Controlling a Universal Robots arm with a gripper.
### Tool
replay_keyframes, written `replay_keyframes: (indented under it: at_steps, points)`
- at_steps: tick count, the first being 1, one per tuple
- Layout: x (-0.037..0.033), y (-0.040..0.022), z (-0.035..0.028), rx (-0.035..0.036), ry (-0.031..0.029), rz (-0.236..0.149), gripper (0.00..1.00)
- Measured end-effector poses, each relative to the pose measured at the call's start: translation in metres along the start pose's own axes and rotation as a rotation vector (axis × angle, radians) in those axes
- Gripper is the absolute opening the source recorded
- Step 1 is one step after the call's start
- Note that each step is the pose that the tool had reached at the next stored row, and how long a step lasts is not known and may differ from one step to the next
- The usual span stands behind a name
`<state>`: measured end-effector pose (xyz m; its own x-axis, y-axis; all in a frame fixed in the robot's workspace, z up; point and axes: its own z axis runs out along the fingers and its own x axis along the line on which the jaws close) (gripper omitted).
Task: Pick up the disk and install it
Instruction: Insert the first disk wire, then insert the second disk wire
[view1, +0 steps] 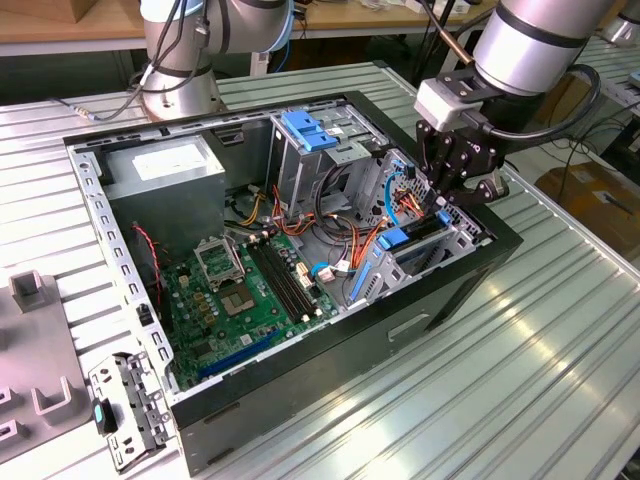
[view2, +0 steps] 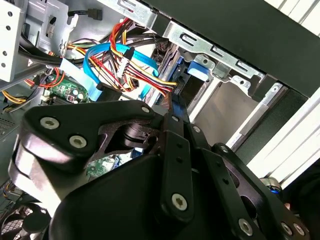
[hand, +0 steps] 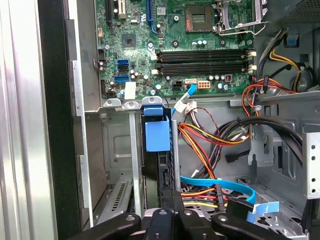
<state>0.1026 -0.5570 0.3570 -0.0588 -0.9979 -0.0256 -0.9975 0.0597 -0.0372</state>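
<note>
I see the ribbed metal tabletop carrying the open computer case, which takes up the middle of the exterior view. My arm comes in from the upper right of that frame, with its hand down over the drive bay at the case's right end. The hand is closed beside the disk, which stands on edge in the bay slot in the first wrist view, its blue end tab toward the motherboard.
</note>
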Motion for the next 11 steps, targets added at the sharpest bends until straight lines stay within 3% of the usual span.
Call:
replay_keyframes:
  at_steps: [7, 11]
  points:
    - [0.0, 0.0004, -0.0002, 0.0, 0.0001, 0.0, 0.11]
    - [0.0002, 0.004, -0.0002, 0.0, -0.0001, 0.0, 0.11]
